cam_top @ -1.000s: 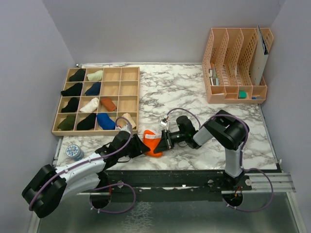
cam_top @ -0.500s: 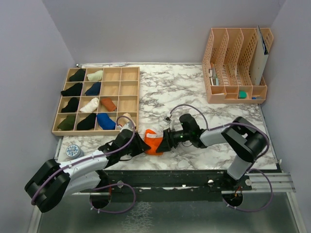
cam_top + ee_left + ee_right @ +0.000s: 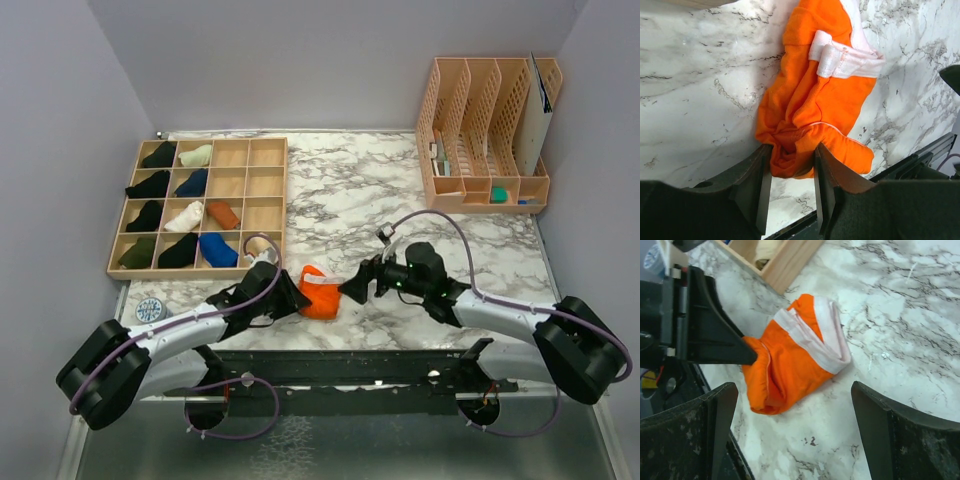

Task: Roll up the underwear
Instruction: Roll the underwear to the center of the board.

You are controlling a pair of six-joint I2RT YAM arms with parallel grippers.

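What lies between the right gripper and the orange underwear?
Only bare marble table separates the right gripper from the orange underwear; the right wrist view shows this.

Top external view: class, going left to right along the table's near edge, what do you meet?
In order: round blue-and-white item → left hand → orange underwear → right hand.

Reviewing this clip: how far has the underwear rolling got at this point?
Looks done: the rust-brown underwear sits bundled in a cell of the wooden organizer. In hand: the orange underwear lies loosely rolled on the marble table, with the left claw pinching one end; the right claw is open and apart from it. Left: probably tightening that roll and placing it in a free cell.
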